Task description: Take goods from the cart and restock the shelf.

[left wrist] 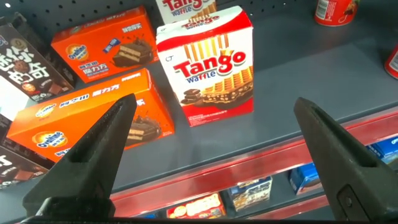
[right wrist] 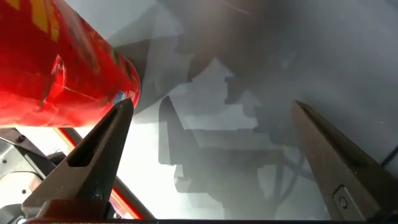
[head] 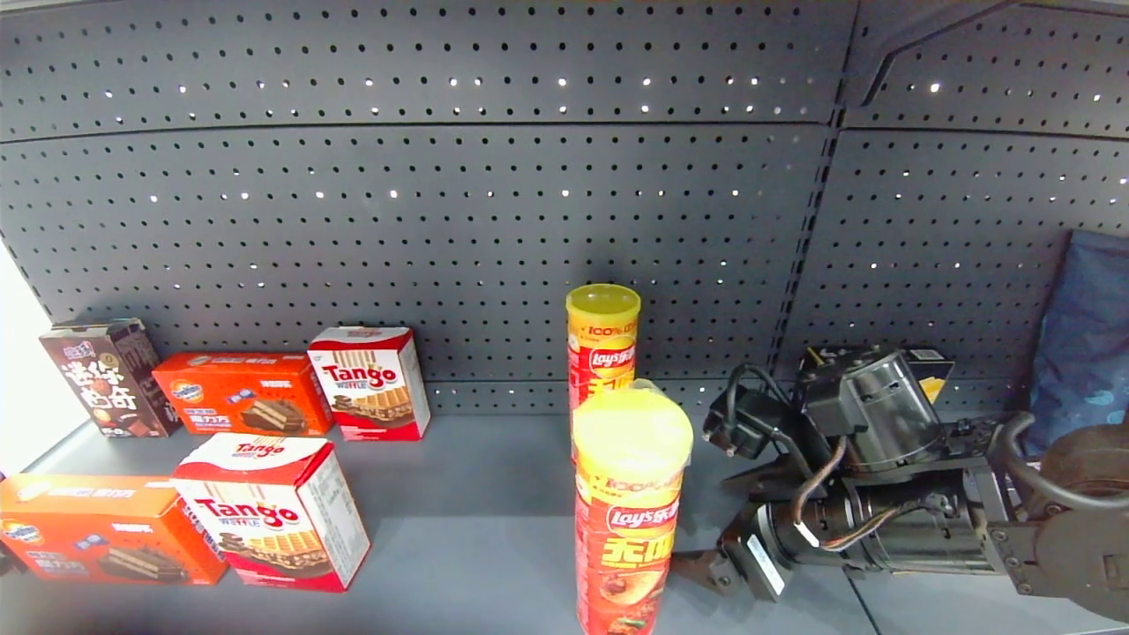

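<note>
right gripper (right wrist: 211, 106), spread wide, is sitting just right of the near chip can (head: 631, 511), possibly touching, risking toppling it.

The near chip can (head: 631, 511) stands upright on shelf (head: 476, 538), right arm (head: 891, 520) just beside.

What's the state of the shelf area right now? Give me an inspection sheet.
Surface: grey shelf board, level.
Job's things: front can and rear can upright, one behind the other; six snack boxes at the left.
Clutter: nothing seen.
Grippers: right gripper open, with the front can outside one finger, not between them; left gripper open, holding nothing, in front of the boxes.
Cables: black cables looped on the right arm's wrist, apart from the cans.
Surroundings: pegboard back panel; blue bag at the right; lower-level goods below the shelf edge.
</note>
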{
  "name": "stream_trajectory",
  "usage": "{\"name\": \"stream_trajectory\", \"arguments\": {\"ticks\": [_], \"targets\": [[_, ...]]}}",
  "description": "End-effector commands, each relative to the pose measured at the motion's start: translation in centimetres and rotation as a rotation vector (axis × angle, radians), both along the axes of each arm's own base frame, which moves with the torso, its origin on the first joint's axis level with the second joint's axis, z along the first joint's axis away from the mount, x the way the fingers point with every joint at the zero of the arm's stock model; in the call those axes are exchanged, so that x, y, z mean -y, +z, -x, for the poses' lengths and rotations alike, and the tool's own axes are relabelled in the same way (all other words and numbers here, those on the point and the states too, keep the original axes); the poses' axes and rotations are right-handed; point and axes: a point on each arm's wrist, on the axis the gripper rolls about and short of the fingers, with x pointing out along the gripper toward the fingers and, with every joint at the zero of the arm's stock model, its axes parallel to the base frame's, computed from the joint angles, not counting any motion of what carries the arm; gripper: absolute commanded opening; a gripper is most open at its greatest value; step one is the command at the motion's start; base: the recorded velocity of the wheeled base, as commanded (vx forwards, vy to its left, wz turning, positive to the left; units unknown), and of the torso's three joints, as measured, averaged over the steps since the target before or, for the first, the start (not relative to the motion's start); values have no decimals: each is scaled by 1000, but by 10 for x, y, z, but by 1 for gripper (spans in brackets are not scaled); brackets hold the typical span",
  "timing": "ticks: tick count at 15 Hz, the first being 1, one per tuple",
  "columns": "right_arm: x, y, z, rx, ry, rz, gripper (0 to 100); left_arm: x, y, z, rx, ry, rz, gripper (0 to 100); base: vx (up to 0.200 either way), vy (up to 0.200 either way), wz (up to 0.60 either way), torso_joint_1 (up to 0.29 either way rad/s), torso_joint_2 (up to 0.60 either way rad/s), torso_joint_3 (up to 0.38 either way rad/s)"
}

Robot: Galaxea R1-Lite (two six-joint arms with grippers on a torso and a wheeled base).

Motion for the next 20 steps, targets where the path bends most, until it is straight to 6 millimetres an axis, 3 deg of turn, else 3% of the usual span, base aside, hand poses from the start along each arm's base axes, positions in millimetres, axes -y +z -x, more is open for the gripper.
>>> {"name": "stream_trajectory", "arguments": {"ticks": [1,7,9,13,14,15,17,20], "targets": [[-4,-1,1,-4,13,2,100,0,-2,0,-5,0,-2,100,0,0,0,0,0,0],[-5,-2,6,-6,29,3,100,-1,-6,4,6,0,2,100,0,0,0,0,0,0],[10,16,4,53,-46,-37,100,-2,-6,6,15,4,6,100,0,0,0,0,0,0],[68,76,19,252,-211,-196,100,-3,-6,8,25,7,9,100,0,0,0,0,0,0],[87,87,27,305,-280,-215,100,-3,-10,8,20,6,6,100,0,0,0,0,0,0],[120,104,44,398,-434,-256,100,-5,-17,13,33,6,2,100,0,0,0,0,0,0],[158,111,75,497,-610,-291,100,-7,-24,20,61,19,3,100,0,0,0,0,0,0],[174,90,120,567,-792,-298,100,-9,-24,23,81,38,0,100,0,0,0,0,0,0]]}}
